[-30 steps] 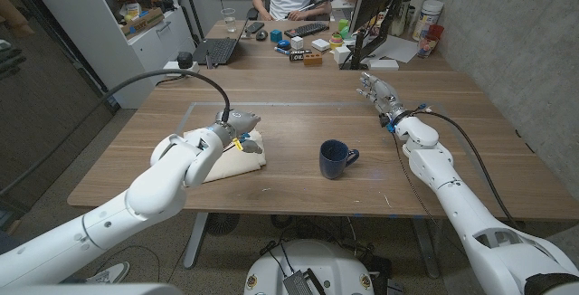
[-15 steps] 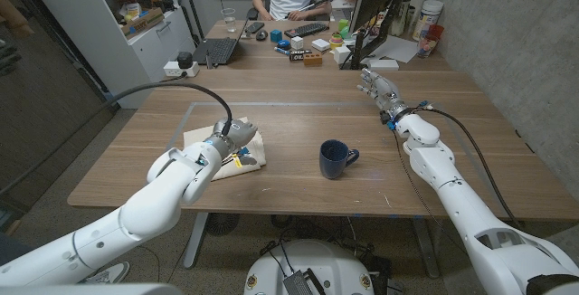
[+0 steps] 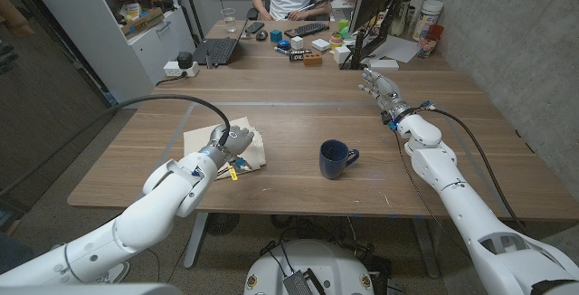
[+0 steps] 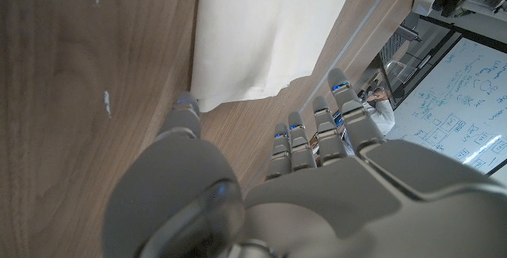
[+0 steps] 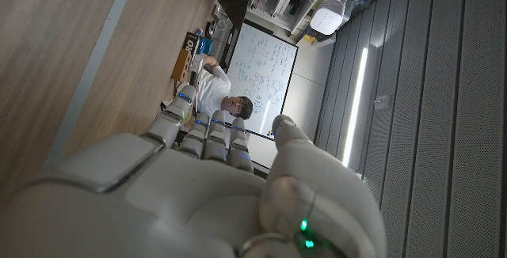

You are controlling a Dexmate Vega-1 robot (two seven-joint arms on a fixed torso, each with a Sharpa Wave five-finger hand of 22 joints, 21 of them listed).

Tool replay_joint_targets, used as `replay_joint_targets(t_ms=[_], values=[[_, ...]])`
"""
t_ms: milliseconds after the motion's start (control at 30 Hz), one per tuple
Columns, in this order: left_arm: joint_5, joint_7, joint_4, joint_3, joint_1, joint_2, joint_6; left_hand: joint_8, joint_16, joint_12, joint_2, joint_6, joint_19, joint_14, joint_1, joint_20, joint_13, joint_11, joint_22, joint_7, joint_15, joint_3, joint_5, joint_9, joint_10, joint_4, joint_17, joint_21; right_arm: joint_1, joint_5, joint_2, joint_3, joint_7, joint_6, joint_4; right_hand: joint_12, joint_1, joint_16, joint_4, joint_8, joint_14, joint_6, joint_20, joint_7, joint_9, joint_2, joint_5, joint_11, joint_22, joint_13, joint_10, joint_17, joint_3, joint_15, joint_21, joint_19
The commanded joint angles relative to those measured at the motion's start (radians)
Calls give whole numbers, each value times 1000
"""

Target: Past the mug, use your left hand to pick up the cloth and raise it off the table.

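The left hand point(image 3: 233, 139), fingers apart and holding nothing, is hovering over the cream cloth point(image 3: 203, 141) on the counter point(image 3: 298, 114), needing to close on it before lifting.

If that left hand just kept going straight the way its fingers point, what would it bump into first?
Most likely the cloth: the left hand hovers open at its near edge, fingertips aimed across it. How high the hand is above it is hard to judge.
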Motion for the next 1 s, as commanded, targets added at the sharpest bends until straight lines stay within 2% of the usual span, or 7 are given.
replay_joint_targets(t_ms=[33,333,500,733,1000], values=[[-3,57,37,-17,26,-8,-17,7,-3,4,7,8,10,5,7,2,6,-2,2,0,-2,1,3,1,3,-1,5,-3,-1,2,3,-8,-9,3,-8,3,-2,7,0,4,10,7,6,-7,5,-2,6,0,2,6,9,3,0,2,3,5],[-27,37,64,-2,7,-20,-29,7,-4,5,7,9,11,5,7,2,9,-4,2,-1,-3,-1,2,1,4,-1,5,-6,13,-5,-1,-18,-3,2,2,3,-3,7,-1,4,10,6,7,-7,5,-3,6,2,2,6,9,3,-2,3,3,5],[-25,60,69,5,2,-20,-26,9,-4,6,6,14,11,5,3,2,12,-4,2,-1,-3,-5,2,1,4,1,5,-9,25,-5,-3,-21,9,5,2,3,-3,7,-1,4,10,6,7,-8,5,-4,6,1,2,6,9,3,-2,3,3,5],[-14,76,118,52,-25,-45,-39,8,-5,8,4,15,11,4,-3,2,16,-5,2,-1,-3,-10,1,1,7,4,6,-13,24,-4,-5,-22,7,2,-2,3,-4,7,-1,4,10,6,8,-8,5,-4,6,1,2,6,8,2,-3,3,3,5],[-16,93,133,59,-30,-48,-25,1,-4,10,5,-2,11,9,-4,2,21,-13,2,-4,-5,-13,1,2,10,4,6,-18,22,-4,-8,-23,7,-6,-2,3,-4,7,-2,4,11,6,8,-9,5,-4,6,2,2,6,8,2,-3,3,3,5]])
